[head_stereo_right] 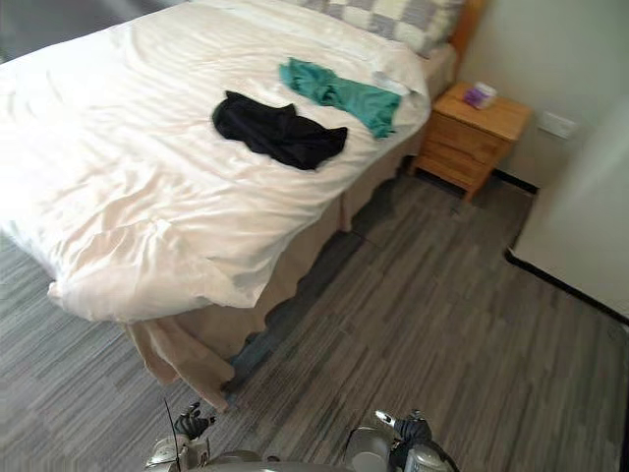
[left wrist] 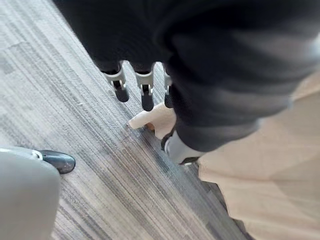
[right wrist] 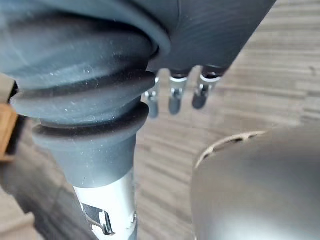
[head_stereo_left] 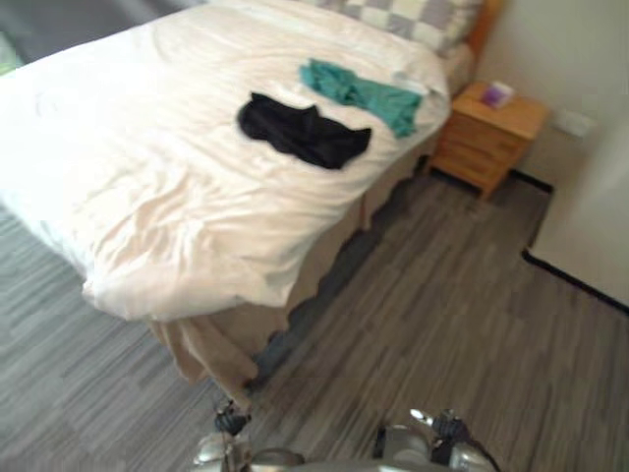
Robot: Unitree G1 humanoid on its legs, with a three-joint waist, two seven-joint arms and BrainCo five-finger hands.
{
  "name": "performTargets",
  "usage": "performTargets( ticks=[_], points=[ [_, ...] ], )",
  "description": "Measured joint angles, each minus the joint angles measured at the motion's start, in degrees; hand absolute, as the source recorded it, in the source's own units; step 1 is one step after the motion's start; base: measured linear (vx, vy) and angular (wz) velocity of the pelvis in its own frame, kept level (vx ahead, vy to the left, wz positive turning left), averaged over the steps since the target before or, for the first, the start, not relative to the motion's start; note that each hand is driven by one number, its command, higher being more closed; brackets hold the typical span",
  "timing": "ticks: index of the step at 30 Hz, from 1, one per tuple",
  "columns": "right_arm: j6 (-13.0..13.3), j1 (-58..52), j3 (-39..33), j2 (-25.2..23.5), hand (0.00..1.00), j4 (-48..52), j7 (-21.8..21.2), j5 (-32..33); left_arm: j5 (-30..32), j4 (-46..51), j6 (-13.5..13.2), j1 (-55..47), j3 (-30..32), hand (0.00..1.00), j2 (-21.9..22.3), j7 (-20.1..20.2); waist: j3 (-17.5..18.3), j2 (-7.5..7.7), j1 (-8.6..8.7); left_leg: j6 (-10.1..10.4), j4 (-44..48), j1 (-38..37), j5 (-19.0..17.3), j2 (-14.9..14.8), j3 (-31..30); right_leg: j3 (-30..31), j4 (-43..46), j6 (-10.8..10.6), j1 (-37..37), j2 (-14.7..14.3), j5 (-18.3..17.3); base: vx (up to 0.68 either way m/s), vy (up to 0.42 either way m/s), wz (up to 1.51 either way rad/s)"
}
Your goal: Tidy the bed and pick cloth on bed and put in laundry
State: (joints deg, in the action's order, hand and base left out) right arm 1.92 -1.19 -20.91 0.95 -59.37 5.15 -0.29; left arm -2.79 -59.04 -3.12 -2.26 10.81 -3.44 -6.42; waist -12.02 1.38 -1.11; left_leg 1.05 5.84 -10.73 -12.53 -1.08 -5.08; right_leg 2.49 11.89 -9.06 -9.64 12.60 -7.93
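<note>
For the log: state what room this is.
Probably a bedroom: a rumpled white-duveted bed, a grey checked pillow at its head, a wooden nightstand beside it.

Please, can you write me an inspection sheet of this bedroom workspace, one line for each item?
Surface: white wrinkled duvet covers the bed, creased toward the near corner.
Job's things: crumpled black cloth and crumpled teal cloth lie side by side on the duvet, the teal one nearer the checked pillow.
Clutter: small purple box on the wooden nightstand.
Hands: left hand and right hand hang open above the floor, holding nothing.
Cables: nothing seen.
Surroundings: grey plank floor, pale wall.
</note>
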Motion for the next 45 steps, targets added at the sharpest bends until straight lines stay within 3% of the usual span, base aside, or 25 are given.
performTargets(
  ticks=[1, 2, 3, 5, 7, 8, 10, 12, 15, 17, 20, 23, 26, 28, 31, 33, 34, 35, 37, 38, 39, 40, 45],
  points=[
    [-0.11, 0.05, 0.03, -0.21, 0.00, -0.17, 0.02, 0.09, -0.60, 0.02, -0.10, -0.45, 0.53, 0.00, -0.01, -0.23, 0.28, 0.73, -0.02, 2.26, 1.45, -0.03, -1.50, -0.98, -2.21, 2.83, -4.52, -0.53, 0.49, 0.82, 3.61, 0.51, -0.625, 1.43],
    [-0.13, 0.07, 0.06, -0.12, 0.00, -0.30, -0.04, 0.20, -0.55, -0.10, -0.10, -0.67, 0.93, 0.00, -0.19, -0.24, 0.57, 0.49, 0.11, 4.09, 2.93, -0.14, -2.72, -2.83, -3.21, 0.99, -3.86, -2.55, 2.00, 0.44, 11.04, 0.38, -0.536, 1.17],
    [-0.13, 0.16, 0.10, 0.29, 0.00, -0.45, -0.15, 0.26, -0.55, -0.34, -0.06, -1.10, 1.15, 0.00, 0.74, -0.23, 0.79, -1.55, 0.18, 4.52, 3.78, -0.05, -2.86, -4.72, -3.36, -1.04, -2.69, -2.23, 2.74, -1.05, 10.53, 0.35, -0.491, 0.99],
    [-0.21, 0.26, 1.00, 2.49, 0.00, -0.59, -0.17, -0.01, -1.06, -0.72, -0.69, -1.67, 1.81, 0.00, 4.16, -0.01, 1.89, -5.10, 0.34, 7.84, 8.93, 2.74, -0.03, -9.13, -2.55, -6.72, 0.38, 1.99, 4.57, -3.99, 7.53, 0.31, -0.409, 0.95],
    [-0.02, -0.36, 1.14, 2.59, 0.00, -0.53, -0.19, -0.04, -1.26, -0.62, -1.03, -1.27, 2.86, 0.00, 4.64, 0.12, 1.74, -4.78, 0.39, 7.50, 14.31, 5.58, 4.17, -9.68, -0.70, -10.48, 0.30, 3.68, 7.79, -3.55, 6.17, 0.21, -0.374, 1.11],
    [0.08, -1.11, 2.17, 2.57, 0.00, -0.46, -0.17, -0.05, -1.79, -0.54, -1.45, -1.32, 3.07, 0.00, 3.93, 0.03, 1.37, -3.78, 0.17, 6.24, 19.64, 8.16, 7.52, -11.50, 6.56, -14.53, -1.69, 4.63, 11.85, -2.74, 5.11, 0.17, -0.358, 1.24],
    [0.26, -1.53, 3.04, 3.26, 0.00, -0.39, -0.07, -0.05, -2.27, 0.02, -1.77, -1.33, 3.03, 0.00, 3.90, -0.04, 1.29, -3.95, 0.26, 5.09, 25.34, 11.47, 6.65, -14.07, 18.21, -18.56, -3.55, 5.22, 14.78, -2.78, 4.34, 0.10, -0.268, 1.03],
    [0.16, -1.63, 3.04, 3.44, 0.00, -0.61, 0.10, -0.07, -2.60, 0.10, -1.84, -1.31, 2.94, 0.00, 3.84, -0.08, 1.28, -3.97, 0.14, 4.30, 25.34, 13.65, 5.83, -12.94, 24.60, -21.14, -4.88, 5.31, 15.97, -2.60, 4.28, 0.10, -0.154, 0.76],
    [-0.10, -1.98, 2.85, 3.48, 0.00, -0.82, 0.19, -0.18, -3.30, -0.05, -1.77, -1.26, 2.22, 0.00, 3.72, -0.15, 1.19, -3.95, 0.20, 3.67, 14.86, 12.22, 6.84, -9.61, 28.99, -24.71, -5.35, 4.72, 17.64, -2.54, 4.03, 0.06, -0.004, 0.65],
    [-0.19, -2.25, 2.78, 3.60, 0.00, -0.95, 0.26, -0.27, -3.44, 0.02, -1.77, -1.22, 2.01, 0.00, 3.75, -0.10, 1.31, -3.62, 0.12, 3.04, 7.22, 9.80, 7.14, -7.09, 27.48, -27.73, -7.99, 3.74, 19.16, -2.73, 4.55, 0.08, 0.054, 0.89],
    [-0.37, -1.98, 2.57, 2.81, 0.00, -1.10, 0.91, -0.27, -4.39, 0.51, -1.79, -1.13, 1.77, 0.00, 3.09, -0.10, 0.58, -2.84, -0.64, 1.17, 4.31, 10.16, 8.44, -5.27, 24.42, -30.79, -10.53, 3.19, 20.99, -2.77, 5.35, 0.03, 0.032, 0.71],
    [-0.33, -1.99, 2.77, 2.25, 0.00, -1.04, 0.89, -0.29, -4.36, 0.44, -1.78, -1.33, 1.08, 0.00, 2.97, -0.04, 0.59, -2.84, -1.55, 1.39, 3.03, 7.66, 8.83, -4.77, 24.06, -30.90, -12.03, 3.02, 23.85, -2.99, 5.71, 0.00, 0.000, 0.14],
    [0.07, -1.79, 2.75, 1.29, 0.00, -0.94, 0.82, -0.32, -4.26, 0.00, -1.67, -1.56, 0.80, 0.00, 2.69, 0.18, 0.87, -2.43, -1.15, 1.61, -2.68, 4.06, 11.60, -3.87, 24.09, -30.75, -11.34, 3.16, 24.30, -2.92, 5.61, -0.05, -0.041, -0.06],
    [0.03, -1.74, 2.53, 1.29, 0.00, -0.68, 0.83, -0.31, -4.21, -0.03, -1.49, -1.55, 0.58, 0.00, 2.80, 0.28, 0.84, -2.69, -1.04, 1.56, -5.21, 2.22, 12.17, -3.06, 24.13, -30.25, -6.00, 2.84, 22.50, -1.68, 2.67, -0.07, 0.019, -0.09],
    [-0.03, -2.06, 2.59, 1.19, 0.00, -0.04, 0.77, -0.58, -3.43, -0.08, -0.84, -1.60, -0.05, 0.00, 1.61, 0.30, 0.46, -0.19, -1.04, 1.18, -8.75, -1.66, 10.58, -0.22, 24.00, -28.13, 9.36, 1.26, 18.72, 3.95, -4.24, -0.10, 0.049, -0.04],
    [-0.03, -1.65, 2.69, 1.11, 0.00, 0.62, 0.58, -0.70, -2.87, -0.23, -0.73, -1.57, -1.11, 0.00, 0.84, 0.34, 0.43, 0.23, -0.54, 1.17, -10.05, -1.78, 10.59, 0.06, 23.64, -22.02, 20.16, 0.74, 12.56, 5.39, -2.48, -0.03, 0.028, 0.12],
    [-0.02, -1.22, 2.83, 0.83, 0.00, 0.72, 0.50, -0.77, -2.73, -0.17, -0.55, -1.72, -1.26, 0.00, 0.29, 0.34, 0.33, 0.56, 0.33, 1.13, -10.77, -1.56, 10.63, -0.37, 22.79, -19.38, 23.98, 1.20, 9.35, 4.91, -0.45, 0.03, 0.013, 0.23],
    [0.00, -1.10, 2.83, 0.59, 0.00, 0.71, 0.47, -0.75, -2.64, -0.03, -0.51, -1.70, -1.28, 0.00, 0.35, 0.34, 0.22, -0.49, 0.59, 1.00, -11.02, -1.54, 10.82, -0.80, 22.49, -18.54, 23.95, 1.76, 9.05, 4.21, -0.53, 0.09, -0.039, 0.23],
    [-0.12, -1.19, 4.04, -0.40, 0.00, -0.09, 0.21, -0.78, -2.35, 0.05, -0.61, -1.40, -1.26, 0.00, -0.98, 0.29, 0.23, 2.24, 0.04, 0.91, -10.56, -0.77, 12.64, -1.57, 21.92, -16.13, 15.33, 3.05, 10.50, 1.09, -3.06, 0.10, -0.095, 0.10],
    [-0.09, -0.88, 3.94, -1.65, 0.00, -0.07, 0.14, -0.66, -1.54, -0.29, -0.28, -0.74, -1.31, 0.00, -1.75, 0.30, 0.24, 3.67, 0.41, 1.48, -10.20, 0.29, 13.66, -1.66, 20.98, -15.06, 6.83, 3.48, 12.77, -0.71, -3.12, 0.12, -0.159, 0.13],
    [-0.11, -0.78, 3.81, -1.75, 0.00, -0.49, 0.14, -0.25, -1.15, -0.90, -0.12, 0.03, -1.40, 0.00, -1.81, 0.39, 0.28, 3.92, 0.36, 1.98, -10.33, 0.96, 14.46, -2.25, 20.60, -15.38, 2.51, 3.48, 14.85, -2.27, -0.81, 0.15, -0.164, 0.19],
    [-0.01, -0.67, 3.85, -1.59, 0.00, -0.40, 0.14, -0.23, -0.91, -1.02, -0.15, 0.11, -1.66, 0.00, -1.78, 0.63, 0.13, 3.44, 0.57, 2.04, -10.27, 1.62, 14.66, -2.79, 19.74, -14.66, 1.38, 3.76, 14.92, -3.44, -0.32, 0.12, -0.117, 0.12],
    [0.00, -0.48, 3.82, -1.08, 0.00, -0.45, 0.11, -0.17, -0.82, -1.33, -0.14, 0.01, -1.72, 0.00, -1.03, 1.17, 0.04, 2.24, 1.42, 2.45, -11.19, 0.77, 14.93, -2.88, 17.76, -16.63, -2.43, 3.95, 18.46, -4.03, -0.21, 0.09, -0.043, 0.21]
  ],
)
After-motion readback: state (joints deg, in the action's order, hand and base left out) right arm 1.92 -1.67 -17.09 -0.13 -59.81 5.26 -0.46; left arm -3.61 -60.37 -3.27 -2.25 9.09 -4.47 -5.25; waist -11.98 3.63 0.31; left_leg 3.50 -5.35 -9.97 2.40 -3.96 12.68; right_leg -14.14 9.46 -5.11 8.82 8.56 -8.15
